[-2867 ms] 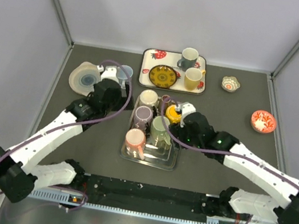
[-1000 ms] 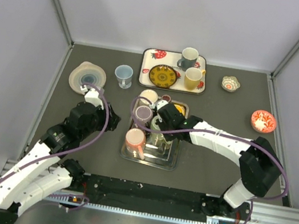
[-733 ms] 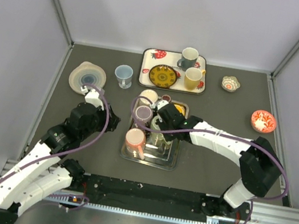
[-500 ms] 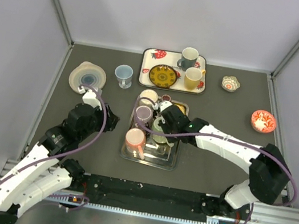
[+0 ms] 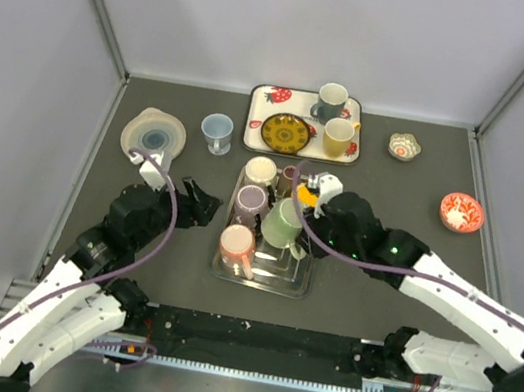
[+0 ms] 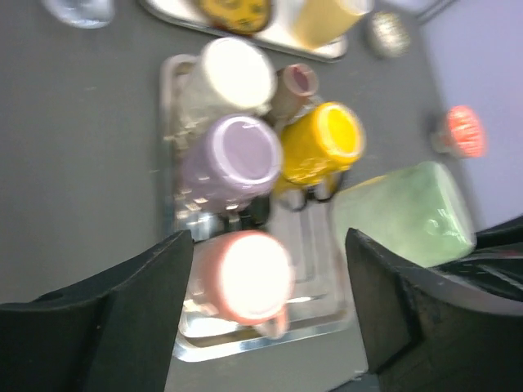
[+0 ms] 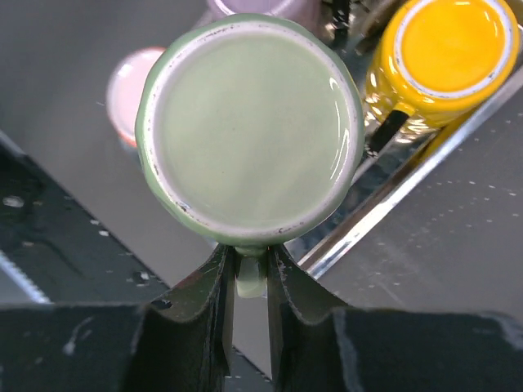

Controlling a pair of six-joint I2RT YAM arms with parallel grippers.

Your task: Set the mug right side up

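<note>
— Two questions: where's the mug [image 5: 284, 224]?
— Tilted over the tray's [image 5: 257, 283] middle, its handle pinched in the right gripper's [image 7: 249, 273] narrow jaws.
— And the left gripper [image 5: 202, 204]?
— Wide, empty, beside the tray's left edge.

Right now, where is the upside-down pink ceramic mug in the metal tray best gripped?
Probably by its handle, from the near side. The pink ceramic mug stands base up, handle jutting toward the open near rim of the metal tray; a purple ceramic mug crowds its far side. The open left pincer is free; the right pincer holds the pale green mug.
</note>
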